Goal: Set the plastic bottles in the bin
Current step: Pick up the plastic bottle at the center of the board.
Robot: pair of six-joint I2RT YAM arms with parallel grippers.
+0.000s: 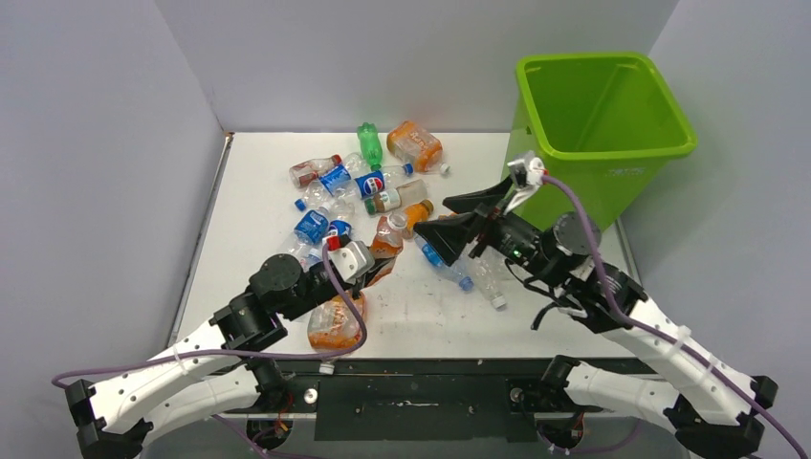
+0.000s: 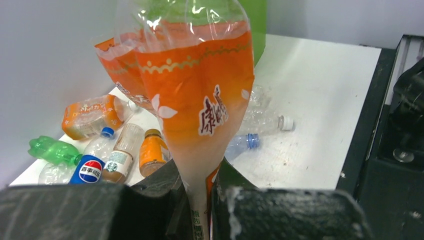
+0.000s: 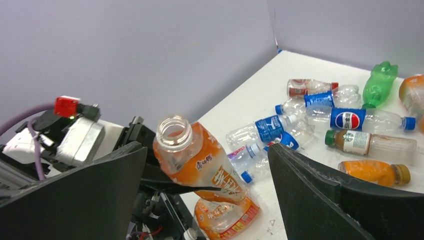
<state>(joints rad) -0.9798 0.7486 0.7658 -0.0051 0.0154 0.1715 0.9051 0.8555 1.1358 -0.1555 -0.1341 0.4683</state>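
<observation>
Left end effector (image 2: 200,202) clenches a crumpled, soft-walled orange-labelled clear plastic bottle (image 2: 200,95); right end effector (image 3: 207,150) gapes wide, released.

A scuffed white table (image 1: 421,316) stands enclosed by pale grey walls (image 1: 96,143).

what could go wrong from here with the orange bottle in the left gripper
The left gripper pinches only the flattened end of the orange bottle, so it may twist or slip out.
The open right gripper faces it at close range; the two grippers could collide.
Another crushed bottle lies at the table's near edge and could get knocked off.
</observation>
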